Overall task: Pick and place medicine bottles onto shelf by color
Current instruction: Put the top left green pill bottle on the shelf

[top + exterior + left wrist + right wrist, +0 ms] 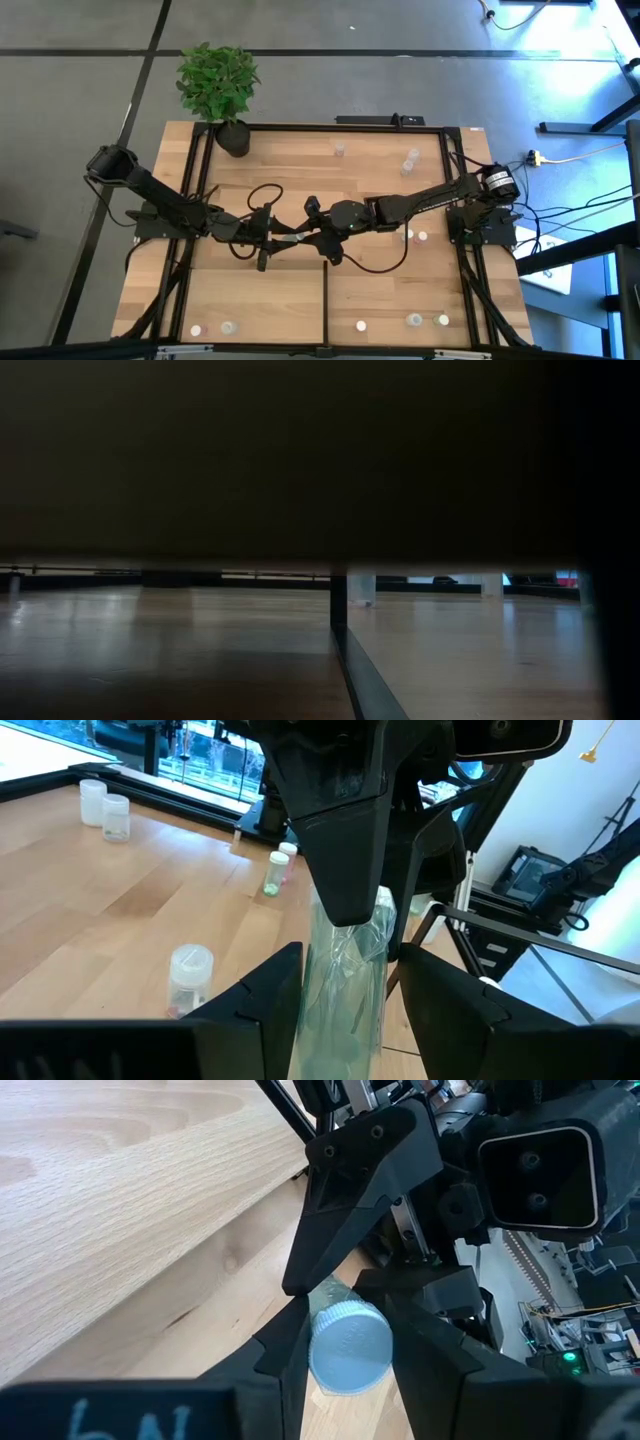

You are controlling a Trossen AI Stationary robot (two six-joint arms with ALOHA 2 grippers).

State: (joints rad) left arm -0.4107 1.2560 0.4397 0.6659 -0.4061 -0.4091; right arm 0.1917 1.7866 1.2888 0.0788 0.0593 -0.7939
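Several loose bottles (414, 320) around shelf (300, 170)

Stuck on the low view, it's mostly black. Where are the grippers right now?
Observer: Both meet over the middle of the shelf. The left gripper and right gripper each clamp the same medicine bottle.
Operator: Cap colour?
Observer: White cap, clear body.
Operator: Other bottles?
Observer: Several loose bottles stand along the edge opposite the plant, and a few more are near the plant-side rail.
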